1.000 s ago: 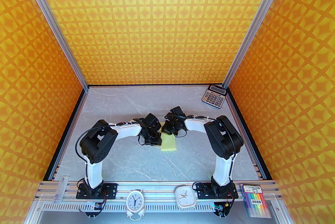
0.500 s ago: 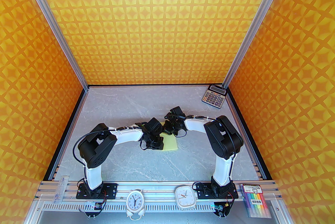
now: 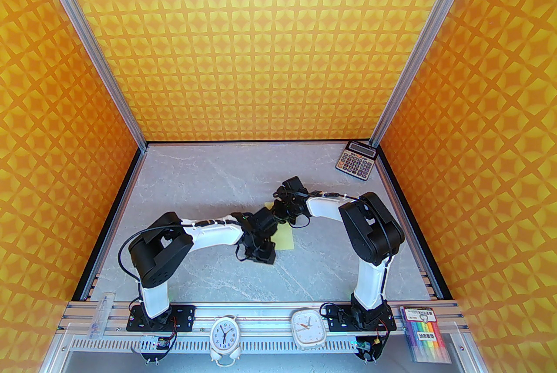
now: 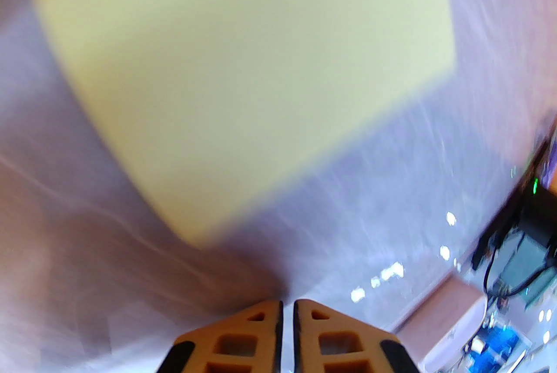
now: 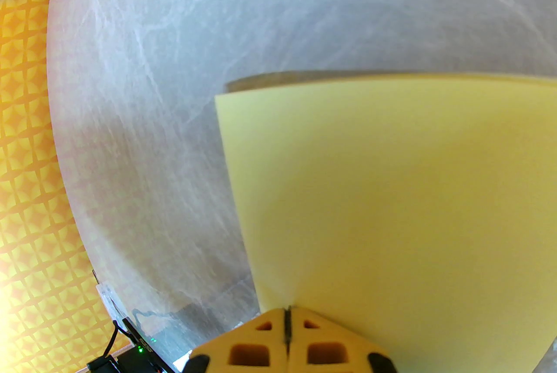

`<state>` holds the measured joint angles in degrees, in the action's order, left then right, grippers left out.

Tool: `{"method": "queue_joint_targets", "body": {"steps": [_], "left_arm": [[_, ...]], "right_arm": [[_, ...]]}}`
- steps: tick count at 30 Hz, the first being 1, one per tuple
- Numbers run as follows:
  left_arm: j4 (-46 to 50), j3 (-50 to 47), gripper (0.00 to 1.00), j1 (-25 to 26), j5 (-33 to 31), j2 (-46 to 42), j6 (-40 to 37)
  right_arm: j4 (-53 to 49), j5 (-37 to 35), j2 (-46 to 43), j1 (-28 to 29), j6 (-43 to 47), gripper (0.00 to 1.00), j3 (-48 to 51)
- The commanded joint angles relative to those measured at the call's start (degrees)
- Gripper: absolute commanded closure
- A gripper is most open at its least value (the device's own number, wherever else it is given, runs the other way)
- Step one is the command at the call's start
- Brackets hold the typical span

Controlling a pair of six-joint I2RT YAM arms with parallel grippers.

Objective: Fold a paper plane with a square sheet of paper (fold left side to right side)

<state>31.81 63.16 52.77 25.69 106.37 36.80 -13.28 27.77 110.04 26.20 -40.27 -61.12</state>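
Right gripper (image 5: 287, 311): fingers are pressed together, clamped on the near edge of the yellow paper (image 5: 391, 197). The paper is spread ahead of those fingers and off to their right. A darker strip is seen along its far edge; second layer or shadow cannot be told.

Left gripper (image 4: 287, 305): fingers are almost together with a thin slit between them, and nothing is held. The paper is seen on the grey table (image 4: 65, 232) ahead of them, clear of the tips. That view is blurred.
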Motion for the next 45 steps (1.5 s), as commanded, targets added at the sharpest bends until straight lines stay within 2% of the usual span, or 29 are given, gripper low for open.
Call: {"method": "queue_joint_targets", "body": {"steps": [1,9,11,14,21,26,41,45], "left_arm": [[2.06,2.46,0.89,-3.5,1.37,-3.65,-1.38],[0.14,8.96,0.9,-11.55,1.38,-2.54,-2.75],[0.74,11.52,0.9,-11.82,1.45,-0.28,-4.08],[1.51,14.58,0.9,-11.82,1.91,3.26,-5.42],[-0.13,14.19,0.91,-11.82,3.29,6.81,-6.07],[-1.32,12.41,0.91,-11.82,3.3,8.41,-5.83],[-1.3,10.6,0.93,-11.29,3.13,13.35,-4.42],[-1.39,10.12,0.93,-11.05,3.11,13.37,-4.11]], "right_arm": [[-2.14,-4.47,0.17,-0.27,-0.08,1.0,-0.38],[-7.36,-6.35,-8.34,-0.35,1.46,1.0,-1.55],[-8.95,-7.26,-10.45,-0.36,1.94,0.98,-1.09],[-10.06,-7.99,-13.91,-0.68,1.95,0.89,1.64],[-10.16,-8.12,-24.64,-2.19,-0.25,0.83,13.38],[-8.83,-7.0,-29.25,-2.2,-2.67,0.81,20.6],[-4.98,-3.71,-29.8,-2.2,-4.92,0.78,25.5],[-6.47,-5.25,-30.21,-2.2,-5.02,0.75,25.88]]}}
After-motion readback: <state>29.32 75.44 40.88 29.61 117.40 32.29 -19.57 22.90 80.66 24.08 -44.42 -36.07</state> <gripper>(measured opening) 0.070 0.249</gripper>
